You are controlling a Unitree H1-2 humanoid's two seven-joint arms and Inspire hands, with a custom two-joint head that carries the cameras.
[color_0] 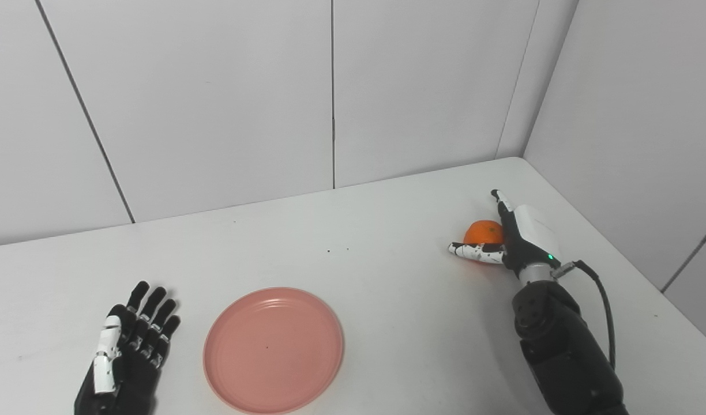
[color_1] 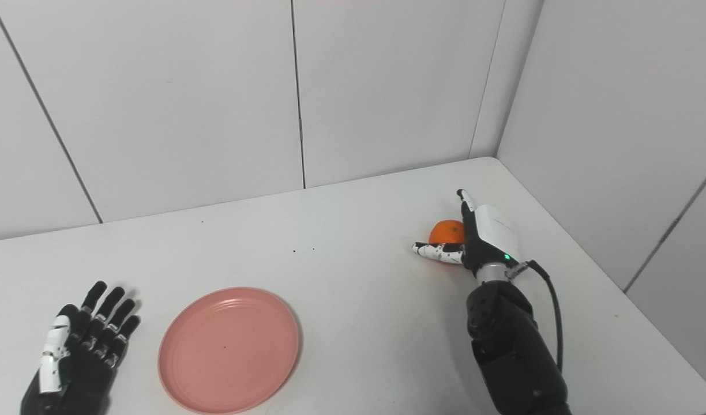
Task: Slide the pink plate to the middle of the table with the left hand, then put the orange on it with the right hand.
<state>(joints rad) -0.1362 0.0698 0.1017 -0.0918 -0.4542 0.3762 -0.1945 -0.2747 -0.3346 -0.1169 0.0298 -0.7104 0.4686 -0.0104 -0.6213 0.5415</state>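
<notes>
Here, right hand [color_0: 511, 242] cupped beside orange [color_0: 484, 231], grip unclear in both views; left hand [color_0: 128, 351] open, flat beside plate [color_0: 274, 350] on bench [color_0: 387, 300].

From my station I see a white table [color_0: 387, 300] filling the lower part of both head views, its surface matte and plain. A few tiny dark specks [color_0: 329, 251] sit on it toward the back, near the middle, close together. Behind the table stands a wall of pale grey panels [color_0: 214, 104], split by thin dark seams [color_0: 332, 92], one upright near the centre and one slanting on the left. A second panelled wall [color_0: 635, 115] runs along the table's right side, meeting the back wall at the far corner.
</notes>
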